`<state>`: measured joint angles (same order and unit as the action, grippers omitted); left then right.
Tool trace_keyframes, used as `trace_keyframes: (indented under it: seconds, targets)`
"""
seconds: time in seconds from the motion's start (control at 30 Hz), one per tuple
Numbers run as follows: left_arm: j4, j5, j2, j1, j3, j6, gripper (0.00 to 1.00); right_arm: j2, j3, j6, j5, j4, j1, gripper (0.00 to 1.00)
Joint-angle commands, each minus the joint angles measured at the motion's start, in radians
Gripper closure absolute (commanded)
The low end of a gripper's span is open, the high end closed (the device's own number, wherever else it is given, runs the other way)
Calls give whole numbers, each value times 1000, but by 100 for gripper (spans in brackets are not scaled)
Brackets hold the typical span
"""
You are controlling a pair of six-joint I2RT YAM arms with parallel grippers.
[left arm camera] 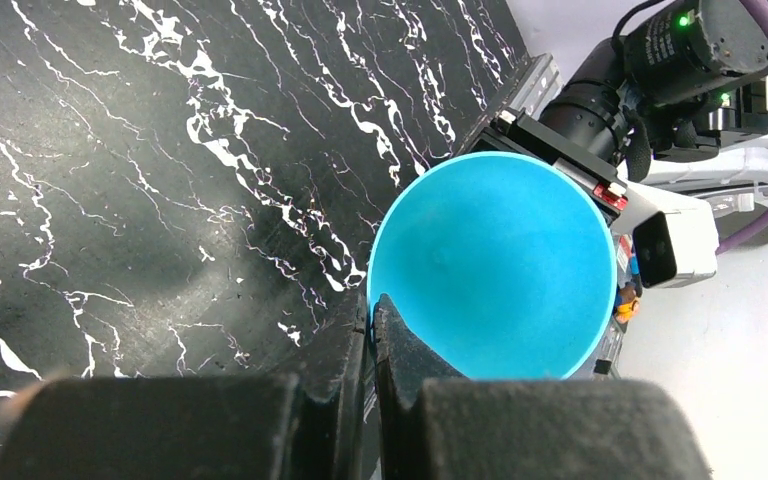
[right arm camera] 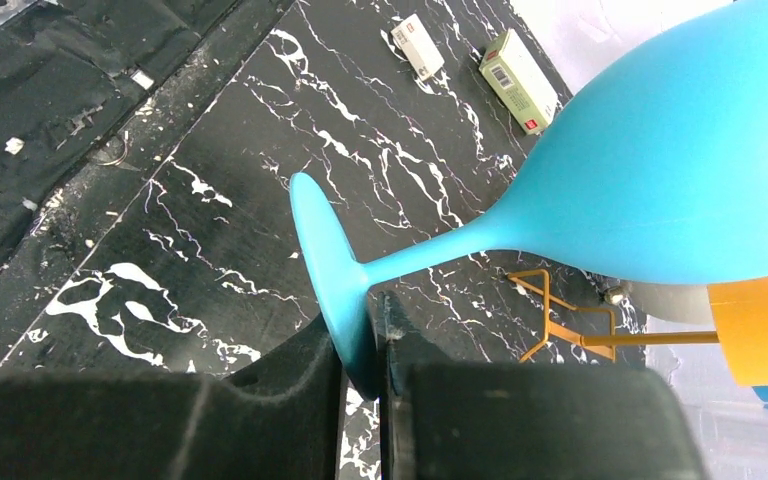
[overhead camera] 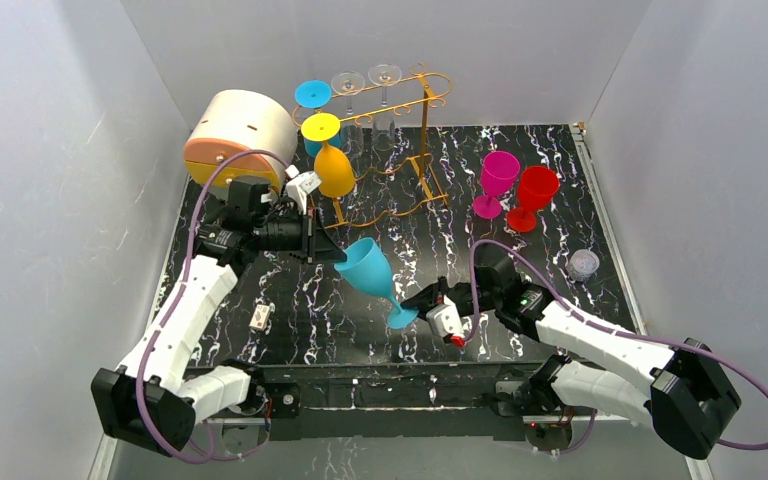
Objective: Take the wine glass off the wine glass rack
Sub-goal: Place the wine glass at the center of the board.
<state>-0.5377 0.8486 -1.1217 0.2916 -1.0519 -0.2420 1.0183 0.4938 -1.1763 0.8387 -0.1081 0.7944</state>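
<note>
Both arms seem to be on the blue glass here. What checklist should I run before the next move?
1. Blue glass off the rack: ok, it hangs apart from the frame.
2. Left gripper shut on the bowl rim: ok, one finger inside, one outside.
3. Right gripper shut on the foot: no, it is opening to let go of its edge.
4. Glass upright: not ok, it is tilted, with its foot toward the right arm.
5. Glass clear of the table: ok, it hangs in the air.
</note>
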Motion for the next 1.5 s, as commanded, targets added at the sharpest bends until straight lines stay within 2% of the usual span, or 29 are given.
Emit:
trace_keyframes:
  seconds: [0.0,0.1,0.27,0.43,0.53,0.7,0.73,0.8,0.83,0.87,0.9,0.93,0.97,1.0,1.07,1.13,1.23,1.33,1.4,1.47]
  targets:
    - [-52,24,46,17,-33,14,100,13,65,19,30,31,-2,74]
    - [-54,-12,53,17,-33,10,100,-2,67,38,57,47,-1,65]
    - [-65,-106,66,16,-43,1,100,-55,52,102,68,35,-2,61]
    - [-59,-120,79,16,-58,-2,100,-77,42,137,65,30,-1,60]
    - [-58,-136,100,17,-67,1,100,-84,39,138,55,41,-1,52]
    - [-58,-157,129,17,-57,8,100,-95,21,156,44,20,-2,45]
    - [-69,-194,138,16,-52,19,100,-107,16,200,35,-10,-3,43]
    - [-117,-312,143,17,-52,51,100,-148,-7,421,-14,-175,-1,41]
    - [-136,-363,148,16,-50,61,100,-167,-28,626,-102,-317,-2,40]
    - [-140,-413,160,16,-43,64,100,-178,-25,816,-184,-401,-2,35]
    - [-144,-475,178,16,-37,67,100,-180,23,994,-321,-366,-2,26]
    - [-146,-534,197,16,-27,59,100,-166,107,1178,-476,-299,-1,2]
    - [-133,-549,205,17,-14,43,100,-143,190,1343,-575,-213,-2,1]
    - [-133,-572,212,19,-10,34,100,-84,360,1552,-737,7,-3,1]
    - [-167,-614,221,24,-23,37,100,83,693,1708,-883,445,-1,1]
    - [-169,-624,221,32,-25,30,100,178,838,1721,-813,591,-2,1]
    - [-171,-679,216,73,-22,15,100,243,911,1734,-745,617,11,1]
    - [-165,-719,200,152,-31,-13,100,304,966,1734,-830,649,35,9]
    - [-167,-778,187,207,-41,-26,100,376,1057,1717,-880,754,56,19]
    - [-167,-830,178,246,-49,-36,100,437,1134,1698,-924,823,92,23]
